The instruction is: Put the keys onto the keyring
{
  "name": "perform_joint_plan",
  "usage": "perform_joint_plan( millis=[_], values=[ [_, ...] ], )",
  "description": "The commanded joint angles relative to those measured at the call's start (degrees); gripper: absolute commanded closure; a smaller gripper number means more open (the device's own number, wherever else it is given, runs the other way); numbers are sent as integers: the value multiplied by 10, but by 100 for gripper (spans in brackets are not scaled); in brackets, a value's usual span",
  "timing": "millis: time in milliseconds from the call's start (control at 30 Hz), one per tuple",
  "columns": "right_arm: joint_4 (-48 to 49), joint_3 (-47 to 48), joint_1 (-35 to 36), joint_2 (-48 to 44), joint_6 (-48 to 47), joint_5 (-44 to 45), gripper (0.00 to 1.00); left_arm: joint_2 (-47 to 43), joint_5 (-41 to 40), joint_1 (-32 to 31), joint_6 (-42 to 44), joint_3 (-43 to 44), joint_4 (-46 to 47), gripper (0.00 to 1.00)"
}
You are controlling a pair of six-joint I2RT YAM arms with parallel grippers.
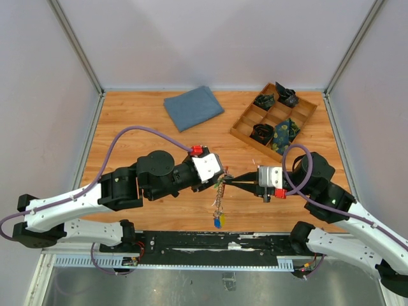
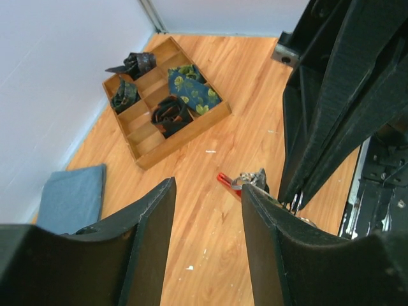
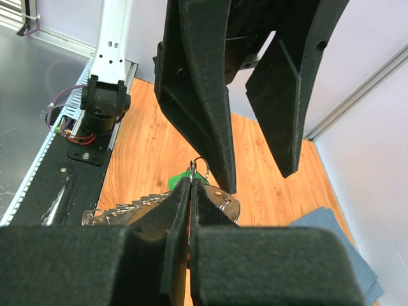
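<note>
We find the right gripper (image 3: 191, 191) with its fingers pressed fully together at the top of the keys (image 1: 218, 199). The keys hang in a chain below the pinch, over the near middle of the tabletop (image 1: 146, 140). We cannot tell whether the fingers bite a key head or the ring hardware beside it.

The left gripper (image 2: 205, 191) faces it, almost tip to tip. Its fingers stand about half open with nothing between them. In the left wrist view, the keyring (image 2: 224, 181) shows as a short red curve just beyond the left fingertips, right next to the right fingers.

We judge the step in hand to be the left taking hold of the red loop.
- The left should close on the loop alone, away from its open end, so that end is free for threading.
- The right should hold the bunch steady, so the hanging keys do not swing.

The main obstruction is crowding. The right fingers hide most of the loop from the left wrist camera, and the two sets of fingers can easily knock together.

A tray (image 1: 233, 131) of dark bundles and a blue cloth (image 1: 193, 107) lie well apart at the far side and do not interfere.
</note>
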Motion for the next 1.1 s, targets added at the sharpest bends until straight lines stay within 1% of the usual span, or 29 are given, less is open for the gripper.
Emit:
perform_joint_plan(
  millis=[0,433,600,733,967,1067],
  values=[
    [35,-1,10,-12,-11,17,99,-9,-1,-4,-7,15,-12,49],
    [48,-6,10,-17,-7,72,100,-17,-1,-4,-12,7,-5,50],
    [53,-8,10,-26,-8,93,99,-38,-2,-4,-8,-11,11,50],
    [49,-9,10,-30,-9,85,99,-60,6,-4,6,-27,29,50],
    [22,4,10,-29,-13,51,100,-75,82,-4,54,-40,31,51],
    [8,11,10,-23,-14,33,99,-66,110,-4,76,-30,17,54]
  ],
)
